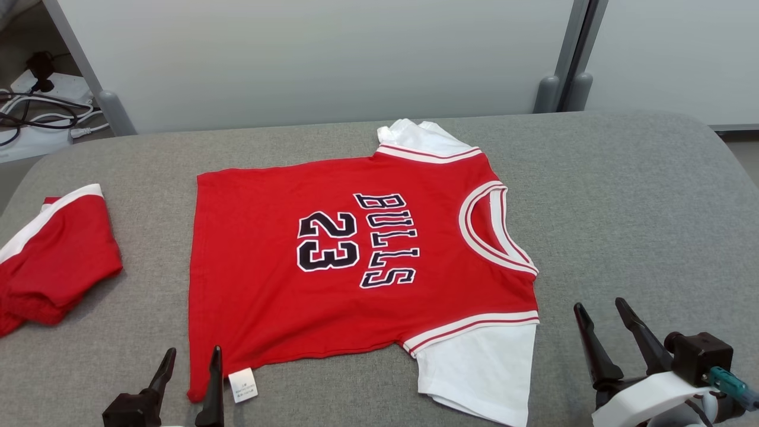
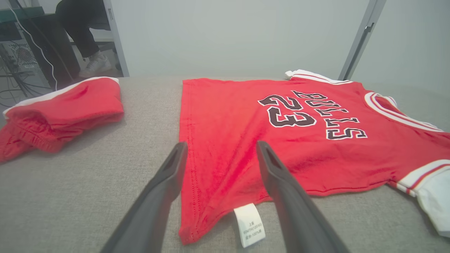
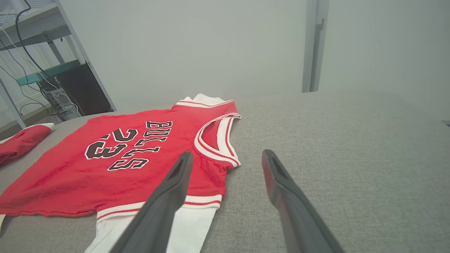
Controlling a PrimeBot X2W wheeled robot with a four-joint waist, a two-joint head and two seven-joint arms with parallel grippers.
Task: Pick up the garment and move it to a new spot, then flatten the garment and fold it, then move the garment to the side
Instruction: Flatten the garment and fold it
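1. Well, off past the table's left end a person's leg point(image 2: 84, 42) shows in the left wrist view, far from the work.
2. At the left end of the grey table point(image 1: 640, 207) a second red garment point(image 1: 56, 261) with a white band lies crumpled, well apart from the jersey. I'd say it takes up the side where the folded piece might later go.
3. The left gripper point(image 1: 194, 351) hangs with its fingers spread wide and nothing between them, at the jersey's near hem corner and just beside the white care label point(image 1: 243, 384).
4. The jersey point(image 1: 261, 284) lies spread face up mid-table, hem to the robot's left and neck to its right. Flattening looks nearly done. The hem corner by the label puckers, though, and the far white sleeve point(image 1: 415, 137) sits bunched. I judge folding to be the step in hand.
5. The right gripper point(image 1: 599, 304) is equally wide and empty, over bare table near the near white sleeve point(image 1: 480, 367).
6. Next, I reckon, each gripper must pinch the near edge, one at the hem corner and one at the sleeve. They would need to lift together so the thin cloth doesn't drag or wrinkle. Nothing stands between the fingers and the cloth.
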